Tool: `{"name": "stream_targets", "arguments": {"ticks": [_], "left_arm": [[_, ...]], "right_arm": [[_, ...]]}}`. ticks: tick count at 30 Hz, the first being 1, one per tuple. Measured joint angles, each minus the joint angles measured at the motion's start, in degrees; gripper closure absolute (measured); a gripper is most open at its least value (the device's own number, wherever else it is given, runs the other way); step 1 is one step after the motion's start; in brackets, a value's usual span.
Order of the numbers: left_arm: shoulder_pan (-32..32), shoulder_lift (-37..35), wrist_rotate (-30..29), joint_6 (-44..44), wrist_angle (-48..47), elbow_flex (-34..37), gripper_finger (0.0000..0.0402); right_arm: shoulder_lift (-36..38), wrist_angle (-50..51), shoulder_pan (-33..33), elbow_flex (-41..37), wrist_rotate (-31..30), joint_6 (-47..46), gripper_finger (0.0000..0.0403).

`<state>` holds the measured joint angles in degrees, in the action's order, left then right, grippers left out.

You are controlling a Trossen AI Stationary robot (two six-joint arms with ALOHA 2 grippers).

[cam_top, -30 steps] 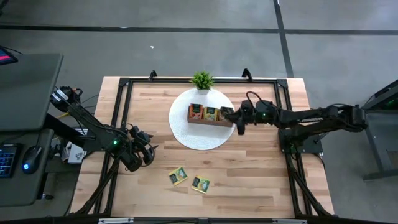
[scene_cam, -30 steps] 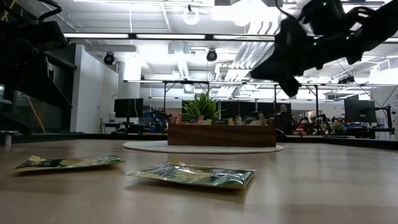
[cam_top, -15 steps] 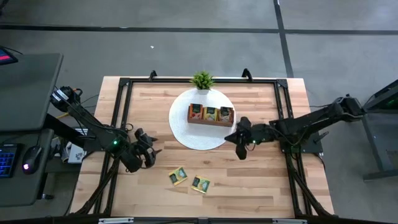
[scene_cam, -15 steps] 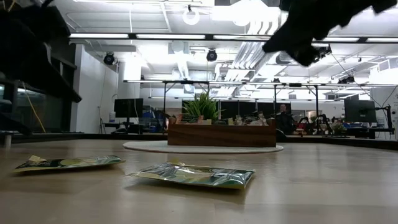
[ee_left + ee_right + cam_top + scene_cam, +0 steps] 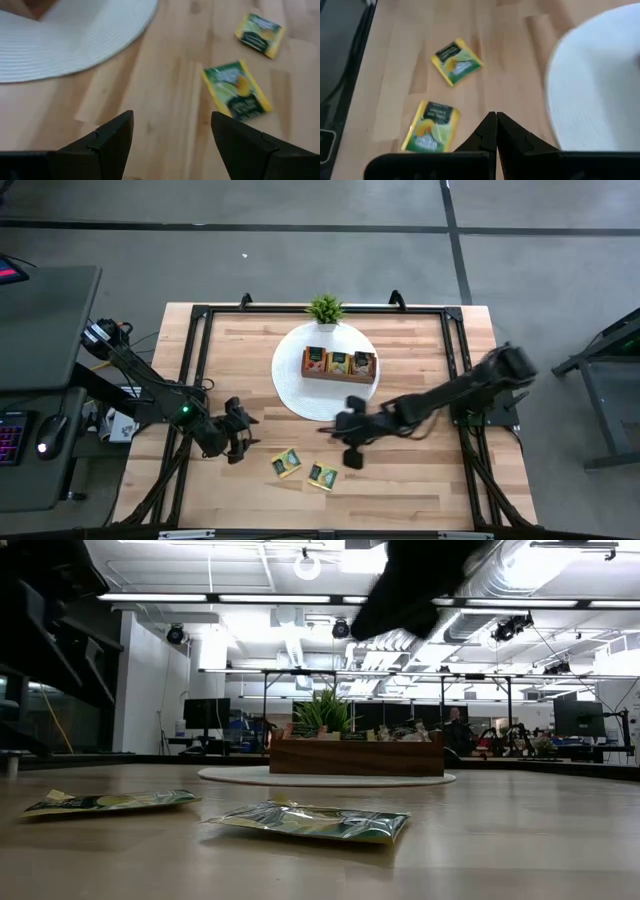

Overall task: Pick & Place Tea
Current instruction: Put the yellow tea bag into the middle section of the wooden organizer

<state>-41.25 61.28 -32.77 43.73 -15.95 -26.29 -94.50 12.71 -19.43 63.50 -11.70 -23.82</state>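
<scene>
While the right gripper (image 5: 350, 442) hangs blurred over bare wood, fingers pressed together and empty, two green-yellow tea sachets (image 5: 286, 463) (image 5: 322, 475) lie flat just beyond it, near the table (image 5: 420, 480) front edge. Left gripper (image 5: 238, 436), fingers apart, sits beside them with open wood between. More sachets stand in the wooden tray (image 5: 339, 364) on the white mat (image 5: 295, 395); their count is unclear.

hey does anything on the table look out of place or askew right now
Two green-and-yellow tea sachets, one and the other, lie loose on the bare wood, skewed at different angles, outside the wooden tray on the white mat. Nothing looks spilled or damaged.
</scene>
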Motion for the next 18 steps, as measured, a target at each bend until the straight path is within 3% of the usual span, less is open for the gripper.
{"name": "stream_targets", "arguments": {"ticks": [10,18], "left_arm": [[0.0,3.19,6.0,0.31,8.86,0.01,0.0138],[-0.13,11.14,12.5,6.13,14.05,0.01,0.0138]], "right_arm": [[-24.86,4.2,4.62,25.78,12.12,7.35,0.0403],[-33.9,9.46,5.09,35.5,16.16,8.91,0.0403]]}}
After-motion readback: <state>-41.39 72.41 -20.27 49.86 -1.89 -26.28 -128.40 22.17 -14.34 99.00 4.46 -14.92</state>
